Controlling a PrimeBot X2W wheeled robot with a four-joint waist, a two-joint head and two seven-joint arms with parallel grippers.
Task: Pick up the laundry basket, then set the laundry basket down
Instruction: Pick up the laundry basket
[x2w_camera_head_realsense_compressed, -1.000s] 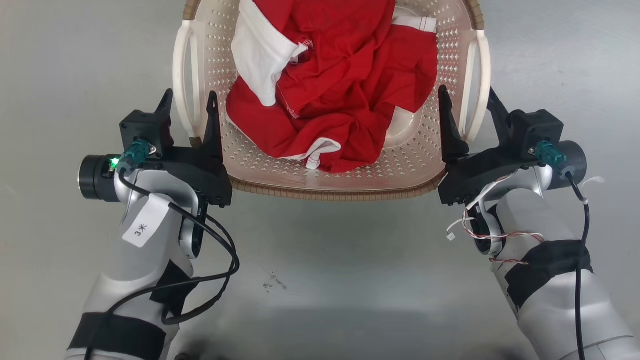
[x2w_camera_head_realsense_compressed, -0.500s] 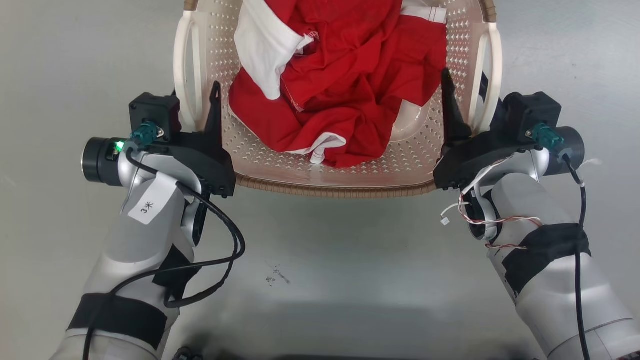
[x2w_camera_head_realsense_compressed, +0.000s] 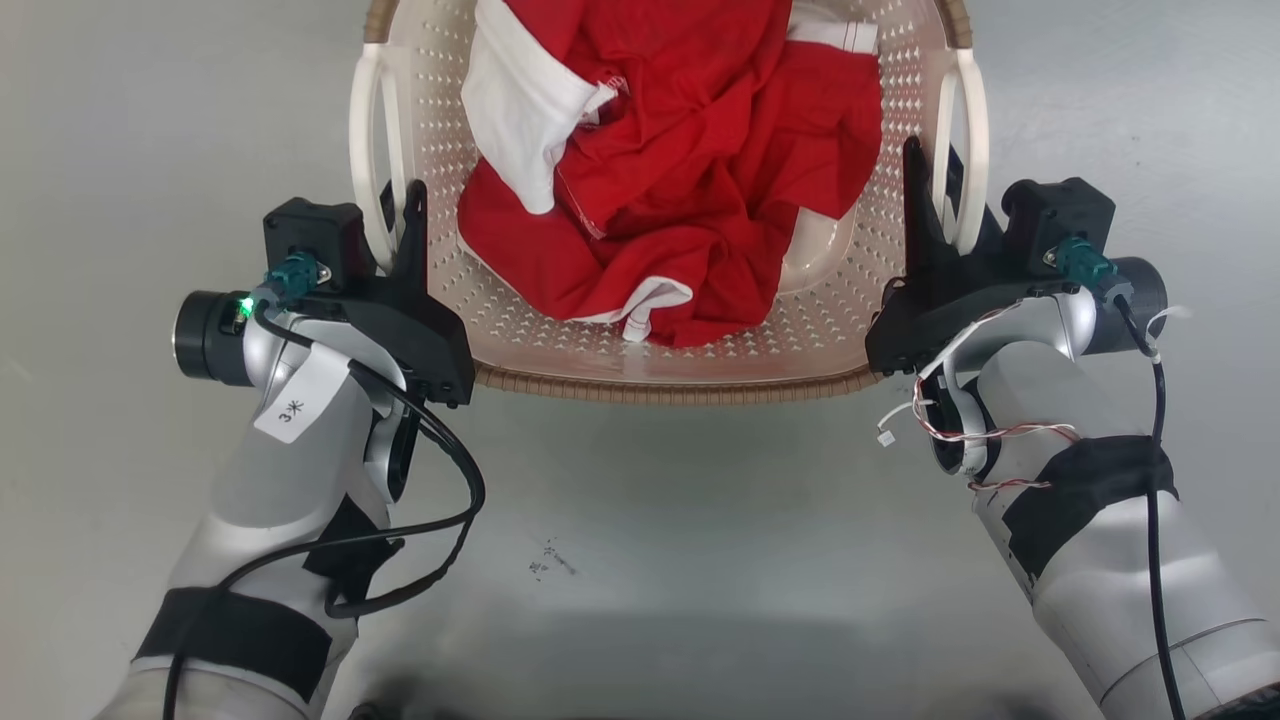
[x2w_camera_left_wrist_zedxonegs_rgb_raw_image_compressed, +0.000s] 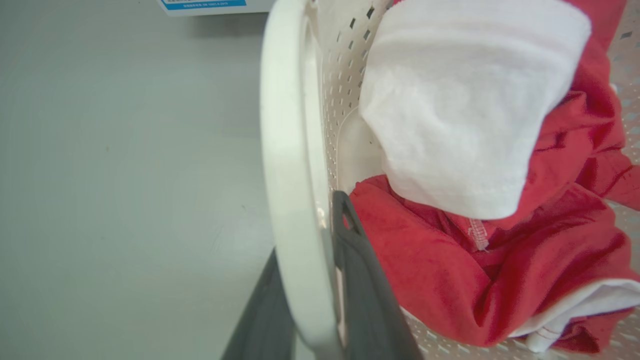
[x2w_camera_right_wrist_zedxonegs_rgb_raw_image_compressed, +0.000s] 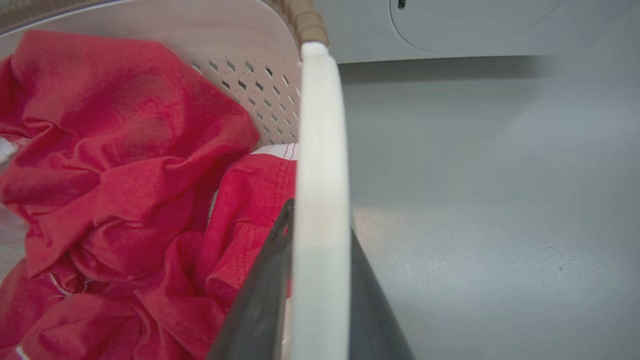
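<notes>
Cream plastic with a brown woven rim: that's the laundry basket (x2w_camera_head_realsense_compressed: 660, 385), held between the two arms with grey floor (x2w_camera_head_realsense_compressed: 640, 560) below. Its far end is cut off by the top of the head view. I can't tell whether its base touches the floor. Each gripper's outer finger is mostly hidden behind a white handle.

The left gripper (x2w_camera_head_realsense_compressed: 398, 212) is narrowed right down to the width of the basket's left handle (x2w_camera_left_wrist_zedxonegs_rgb_raw_image_compressed: 287, 190). One dark finger is inside the wall and one outside, clamped on it. It's the same story for the right gripper (x2w_camera_head_realsense_compressed: 935, 190) on the right handle (x2w_camera_right_wrist_zedxonegs_rgb_raw_image_compressed: 320, 175), with fingers pressed flush to either side.

Inside the basket, a crumpled red garment (x2w_camera_head_realsense_compressed: 690, 200) with white panels covers most of the bottom, leaving the near end bare. Past the basket's far end there's a pale appliance front (x2w_camera_right_wrist_zedxonegs_rgb_raw_image_compressed: 450, 30), too blurred to read.
</notes>
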